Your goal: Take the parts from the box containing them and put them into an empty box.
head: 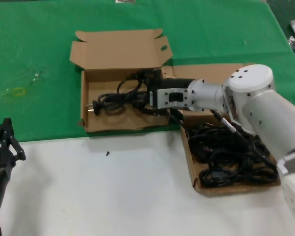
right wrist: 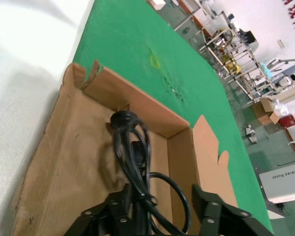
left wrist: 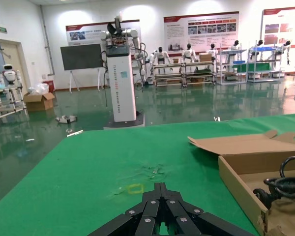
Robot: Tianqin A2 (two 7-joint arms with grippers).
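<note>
Black left gripper [head: 7,129] parked at near-left table edge, well clear; fingers: cannot tell. Centre: empty box [head: 91,105], lid up, with one cable [head: 117,98] lying across it, plug leftward. Right gripper [head: 146,101] directly over it, jaws spread astride the cord. Rightmost: box containing them [head: 191,160], full of cables.

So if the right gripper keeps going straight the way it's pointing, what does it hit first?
Probably the black cable lying in the left box, right ahead of the right gripper; beyond it, the box's far wall.
</note>
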